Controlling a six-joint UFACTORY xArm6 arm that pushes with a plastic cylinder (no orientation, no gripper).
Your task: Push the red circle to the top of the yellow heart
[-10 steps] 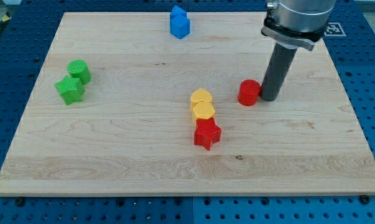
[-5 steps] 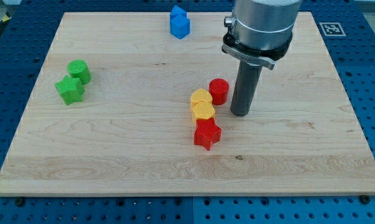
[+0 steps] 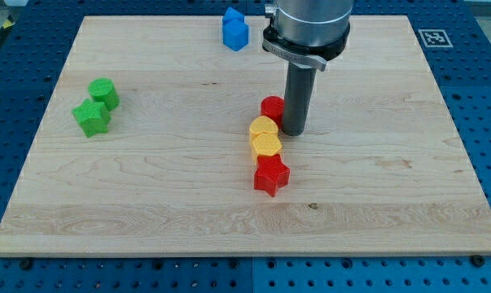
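The red circle [image 3: 271, 107] sits just above and slightly to the right of the yellow heart [image 3: 264, 127], touching or nearly touching it. My tip [image 3: 293, 131] stands against the red circle's right side, right of the yellow heart. A yellow hexagon [image 3: 267, 146] lies directly below the heart, and a red star [image 3: 271, 175] below that, the three forming a short column near the board's middle.
Two blue blocks [image 3: 235, 29] sit together at the view's top centre. A green circle [image 3: 104, 92] and a green star [image 3: 91, 117] sit together at the view's left. The wooden board [image 3: 147, 203] lies on a blue perforated table.
My tip moved left and up the view, pushing the red circle left from the board's right half until it rests above the yellow heart. Other blocks stayed put.
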